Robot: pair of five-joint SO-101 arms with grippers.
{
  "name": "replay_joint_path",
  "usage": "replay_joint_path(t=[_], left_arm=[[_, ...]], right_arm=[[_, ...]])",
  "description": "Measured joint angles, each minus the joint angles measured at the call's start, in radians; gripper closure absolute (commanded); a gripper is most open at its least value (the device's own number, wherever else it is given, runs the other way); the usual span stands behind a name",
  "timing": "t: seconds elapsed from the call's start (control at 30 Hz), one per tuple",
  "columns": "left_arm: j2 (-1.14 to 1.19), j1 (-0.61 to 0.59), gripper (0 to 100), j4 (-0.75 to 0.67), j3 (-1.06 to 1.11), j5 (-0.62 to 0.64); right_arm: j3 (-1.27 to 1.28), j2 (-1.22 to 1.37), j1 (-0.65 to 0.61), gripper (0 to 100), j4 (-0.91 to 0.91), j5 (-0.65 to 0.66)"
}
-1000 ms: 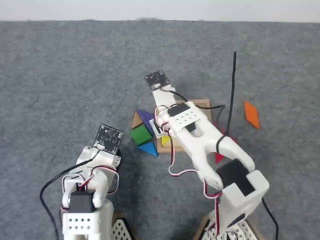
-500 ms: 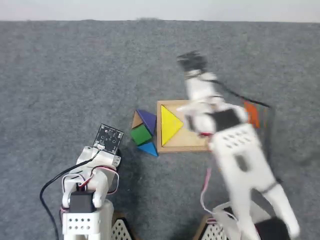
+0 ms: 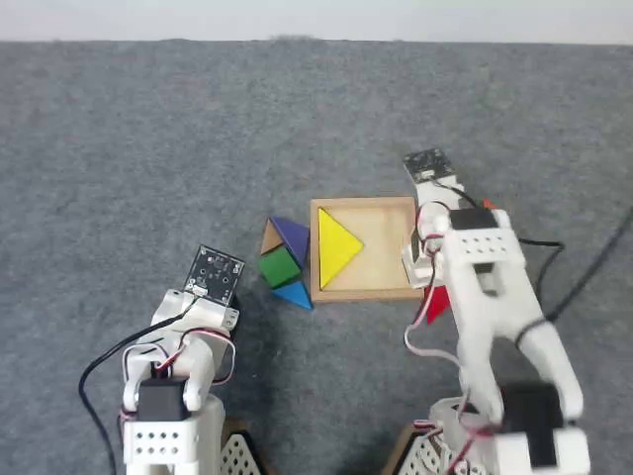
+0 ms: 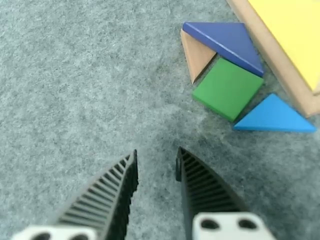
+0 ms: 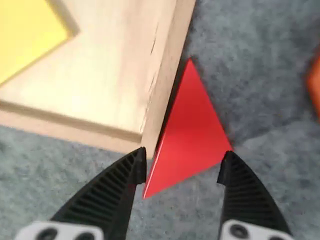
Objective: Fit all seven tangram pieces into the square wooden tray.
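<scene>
Quick look from my end. The square tray (image 3: 366, 290) sits mid-bench, and the big yellow triangle (image 3: 336, 245) is already in it, long edge along the left wall. The tray floor to its right is bare wood, so that's the open room.

Outside the left wall it's tight. The dark blue triangle (image 4: 226, 41), a tan triangle (image 4: 196, 56), the green square (image 4: 227, 88) and a light blue triangle (image 4: 272, 116) are all packed edge to edge. The light blue one's tip is right up against the tray wall. Left of that cluster is plain grey bench (image 3: 119, 148).

The left gripper (image 4: 156, 156) hangs over bare bench just short of the green square. Its jaws are parted by a narrow gap with nothing in them.

The right gripper (image 5: 183, 156) is at the tray's near right corner. Its jaws are spread wide either side of the red triangle (image 5: 192, 127) without pinching it. One edge of that piece lies flush against the outside of the tray wall, so one jaw tip is squeezed in at the tray corner. The other jaw has free bench around it.

Hard to read: from above, the right arm covers most of the red triangle and the tray's right wall. The orange piece (image 5: 315, 80) is cut off at the picture's edge, so I can't tell its shape.
</scene>
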Motion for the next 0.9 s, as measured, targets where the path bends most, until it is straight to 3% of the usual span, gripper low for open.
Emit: replay_joint_path(t=[0.2, 0.7, 0.9], left_arm=[[0.000, 0.000, 87, 0.000, 0.000, 0.000], [0.000, 0.000, 87, 0.000, 0.000, 0.000], [0.000, 0.000, 87, 0.000, 0.000, 0.000]], right_arm=[[-0.003, 0.163, 0.015, 75.4, -0.055, 0.000], [-0.017, 0.181, 0.127, 75.2, -0.066, 0.008], [-0.017, 0.184, 0.127, 68.0, -0.066, 0.008]])
